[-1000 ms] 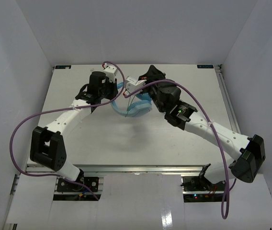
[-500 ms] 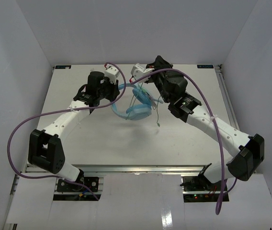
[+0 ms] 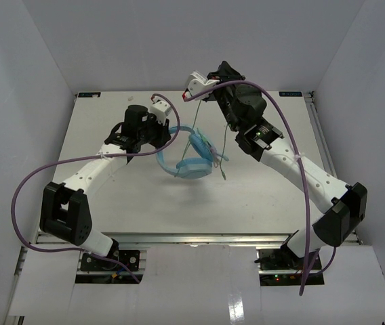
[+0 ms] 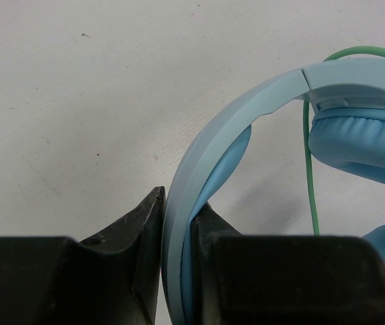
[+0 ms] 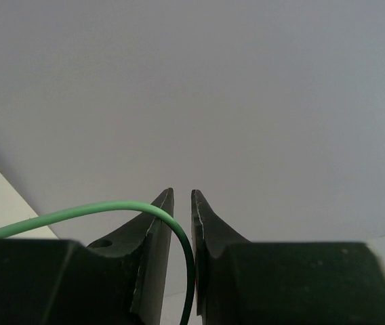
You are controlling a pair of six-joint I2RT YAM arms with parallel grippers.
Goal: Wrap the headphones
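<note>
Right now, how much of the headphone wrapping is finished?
Done: the left pincer clamps the headband of the headphones. In hand: the right pincer has the green cable raised but loose between its fingers. Left: winding it around them; a loose end hangs and no tidy coil shows.

Robotics lab test cell. White counter (image 3: 145,196) boxed in by plain white panels (image 3: 179,40) along its left, far and right edges. Aluminium frame rail (image 3: 199,238) runs along the near edge. Left arm base (image 3: 101,261) and right arm base (image 3: 280,261) are bolted there, wiring exposed. Purple cable (image 3: 15,203) loops loose off the arms.
</note>
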